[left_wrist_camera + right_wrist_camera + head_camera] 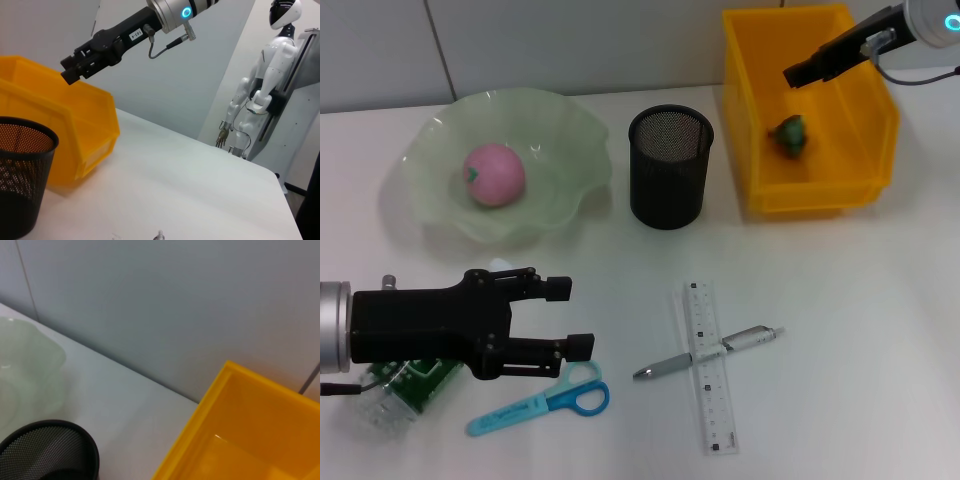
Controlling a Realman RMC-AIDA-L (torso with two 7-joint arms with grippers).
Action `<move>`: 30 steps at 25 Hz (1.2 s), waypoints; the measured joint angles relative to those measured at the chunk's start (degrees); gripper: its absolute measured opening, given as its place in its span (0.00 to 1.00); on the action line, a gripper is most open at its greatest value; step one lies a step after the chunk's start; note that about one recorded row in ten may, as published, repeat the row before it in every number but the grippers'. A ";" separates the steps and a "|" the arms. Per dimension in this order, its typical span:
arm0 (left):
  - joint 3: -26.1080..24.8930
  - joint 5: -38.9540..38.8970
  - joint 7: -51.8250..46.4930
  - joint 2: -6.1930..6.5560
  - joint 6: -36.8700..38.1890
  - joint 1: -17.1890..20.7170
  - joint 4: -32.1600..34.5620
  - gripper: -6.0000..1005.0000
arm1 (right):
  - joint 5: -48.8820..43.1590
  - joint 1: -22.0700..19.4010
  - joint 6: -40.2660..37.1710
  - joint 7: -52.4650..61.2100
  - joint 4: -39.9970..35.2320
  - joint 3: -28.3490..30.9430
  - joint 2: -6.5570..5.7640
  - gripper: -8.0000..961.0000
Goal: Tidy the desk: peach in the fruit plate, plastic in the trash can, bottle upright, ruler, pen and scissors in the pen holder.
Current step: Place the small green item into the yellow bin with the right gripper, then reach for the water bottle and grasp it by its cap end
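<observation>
R gripper (pixel 798 74) above yellow bin (pixel 860 190), fingers partly open, nothing held; green plastic (pixel 789 135) inside bin. L gripper (pixel 575 318) spread wide, empty, over bottle (pixel 395 392) lying by scissors (pixel 545 401). Peach (pixel 494 174) in plate (pixel 430 210). Pen (pixel 705 353) crosses ruler (pixel 710 370). Mesh holder (pixel 669 168) between plate & bin.

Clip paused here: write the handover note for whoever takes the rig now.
Left claw: open, empty, hovering low above the scissors.
Right claw: over the yellow trash bin; partly open and empty.
Done: peach in the green fruit plate; crumpled green plastic in the bin.
Left: bottle lies on its side beneath the left arm; scissors, ruler and pen (crossing the ruler) are on the desk; mesh pen holder shows nothing inside.
</observation>
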 joint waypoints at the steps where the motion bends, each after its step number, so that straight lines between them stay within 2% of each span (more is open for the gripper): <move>1: -0.04 0.00 0.00 0.00 0.05 0.00 0.01 0.82 | 0.03 -0.07 0.02 0.00 -0.15 0.05 0.03 0.49; 6: -0.04 0.00 0.00 0.00 0.22 0.00 0.01 0.82 | 0.25 -0.43 -0.21 -0.03 -1.21 0.22 0.13 0.67; 11: -0.04 0.00 0.00 0.09 0.32 0.00 0.01 0.82 | 0.45 -1.03 -0.58 -0.05 -3.29 0.25 0.53 0.79; 15: -0.05 -0.01 -0.02 0.15 0.48 0.00 0.01 0.82 | 4.98 -2.05 -3.21 -0.22 -6.17 0.28 0.72 0.79; 16: -0.04 0.00 -0.02 0.15 0.60 0.00 0.01 0.82 | 9.41 -2.96 -5.50 -0.56 -7.84 0.28 0.47 0.79; 17: -0.04 0.00 -0.02 0.15 0.60 0.00 0.01 0.82 | 9.41 -2.96 -5.50 -0.56 -7.84 0.28 0.47 0.79; 18: -0.08 0.00 -0.02 0.19 0.84 -0.01 0.05 0.82 | 14.39 -3.85 -8.61 -1.18 -9.39 0.42 0.11 0.79; 20: -0.20 0.00 -0.02 0.21 0.99 -0.03 0.07 0.82 | 16.46 -4.33 -10.20 -1.67 -10.18 0.68 0.04 0.79; 21: -0.53 0.00 -0.02 0.24 1.22 -0.08 0.09 0.82 | 20.06 -5.10 -13.39 -2.99 -11.31 1.47 -0.01 0.79; 22: -0.53 0.00 -0.02 0.24 1.22 -0.08 0.09 0.82 | 20.06 -5.10 -13.39 -2.99 -11.31 1.47 -0.01 0.79; 26: -1.32 0.00 0.14 0.27 1.81 -0.10 0.10 0.82 | 27.43 -7.60 -22.21 -10.65 -11.21 3.75 -0.03 0.79; 30: -1.37 0.05 0.09 0.31 1.98 -0.09 0.10 0.82 | 29.70 -9.79 -25.75 -16.86 -8.77 3.97 -0.42 0.79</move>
